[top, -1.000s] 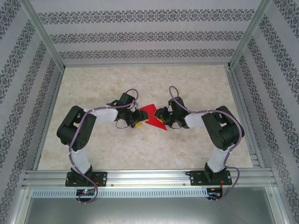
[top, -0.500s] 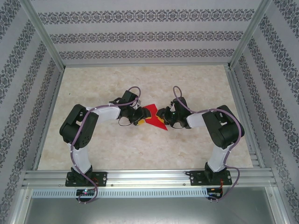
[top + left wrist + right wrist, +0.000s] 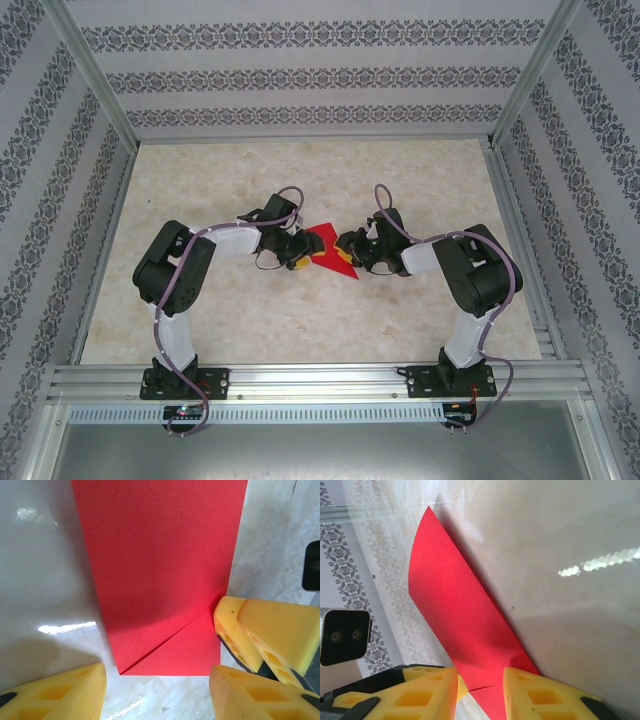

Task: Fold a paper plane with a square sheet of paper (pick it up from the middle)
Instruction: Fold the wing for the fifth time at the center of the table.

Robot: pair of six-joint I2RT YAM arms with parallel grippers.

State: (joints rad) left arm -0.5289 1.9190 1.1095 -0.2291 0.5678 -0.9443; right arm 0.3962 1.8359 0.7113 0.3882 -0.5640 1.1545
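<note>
Marble tabletop; left end effector part-open astride red paper; right end effector part-open around its edge.

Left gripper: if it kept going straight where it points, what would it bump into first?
Probably the red paper: it lies right ahead of the left gripper, between its open fingers. The right gripper waits just beyond, off to one side. How high the fingers are above the paper is unclear.

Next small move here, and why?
Probably close the left tool on the red paper: its edge sits between the parted fingers, and it curves up off the table ungripped. The left tool is open, straddling the folded corner.
</note>
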